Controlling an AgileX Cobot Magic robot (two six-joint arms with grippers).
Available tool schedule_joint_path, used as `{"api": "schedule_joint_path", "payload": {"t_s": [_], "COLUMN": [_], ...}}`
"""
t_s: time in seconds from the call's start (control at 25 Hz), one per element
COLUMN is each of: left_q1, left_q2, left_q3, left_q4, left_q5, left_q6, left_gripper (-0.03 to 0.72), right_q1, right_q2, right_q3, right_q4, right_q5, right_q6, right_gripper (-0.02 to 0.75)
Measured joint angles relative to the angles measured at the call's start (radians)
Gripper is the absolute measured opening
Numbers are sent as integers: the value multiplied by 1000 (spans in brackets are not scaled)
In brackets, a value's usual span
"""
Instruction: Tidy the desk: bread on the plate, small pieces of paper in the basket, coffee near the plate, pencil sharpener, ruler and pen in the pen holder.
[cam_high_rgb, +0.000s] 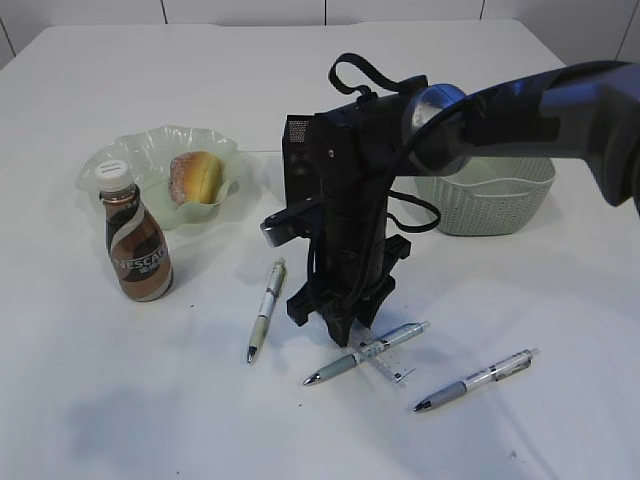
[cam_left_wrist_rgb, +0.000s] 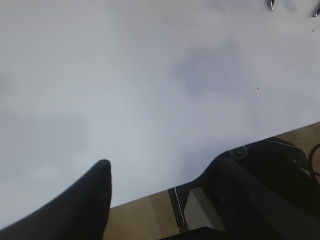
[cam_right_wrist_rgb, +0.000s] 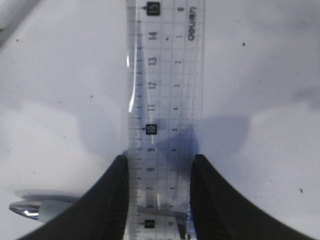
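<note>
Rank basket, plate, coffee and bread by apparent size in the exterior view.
1. basket, partly hidden by the arm, and plate: too alike to rank.
2. coffee, nearer the camera, so unsure.
3. bread.

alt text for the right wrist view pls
Close-up from above: the right gripper has its two black fingers against both long edges of a clear ruler lying flat on the white desk. A pen tip shows at lower left.

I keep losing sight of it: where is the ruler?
The ruler lies on the desk near the front in the exterior view, crossing a pen, between the right pincer's fingers.
</note>
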Motion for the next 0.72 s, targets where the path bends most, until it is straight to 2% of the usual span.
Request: {"api": "schedule_joint_path", "payload": {"t_s": [0.36,0.72], "left_q1": [0,0], "left_q2": [0,0], "left_q3": [0,0], "left_q4": [0,2], "left_q5": [0,2], "left_q6": [0,0], "left_gripper": [467,467], "right_q1": [0,0], "right_q2": [0,2], "right_q3": [-14,-99], "right_q4": [0,20], "right_q5": [26,79], "right_q6": [0,0], "right_gripper": [300,300]}}
